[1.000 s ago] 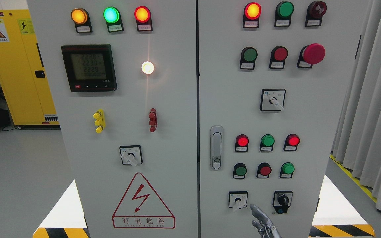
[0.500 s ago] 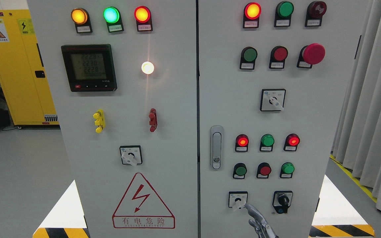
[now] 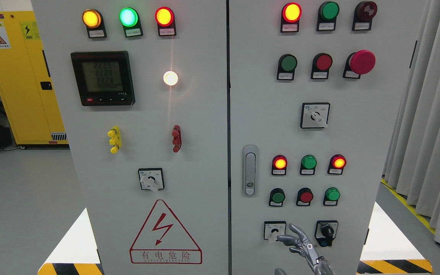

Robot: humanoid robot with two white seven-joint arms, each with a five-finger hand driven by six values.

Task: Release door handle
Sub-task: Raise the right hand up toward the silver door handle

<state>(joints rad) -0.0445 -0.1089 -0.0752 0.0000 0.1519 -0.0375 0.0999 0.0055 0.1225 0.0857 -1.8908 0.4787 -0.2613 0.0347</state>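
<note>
Leftmost, the left cabinet door (image 3: 143, 152) is carrying a meter (image 3: 102, 78), lit lamps and a red warning triangle (image 3: 165, 233); the left hand is not showing anywhere.

Moving right past the centre seam, the door handle (image 3: 249, 170) is sitting upright on the left edge of the right cabinet door (image 3: 357, 126), recessed flush in its silver housing with a small lock at its lower end. It is looking like rigid metal, smooth and probably slippery (a judgement from its sheen), so any hold would best be taken on the long bar rather than the lock.

Further right and lower, the right hand (image 3: 300, 244) is rising from the bottom edge, well apart from the handle, its fingers (image 3: 285, 239) curling in and holding nothing; one fingertip is lying just beside the small selector switch (image 3: 274, 231). The handle is lying flush, so the release appears not to be done.
</note>
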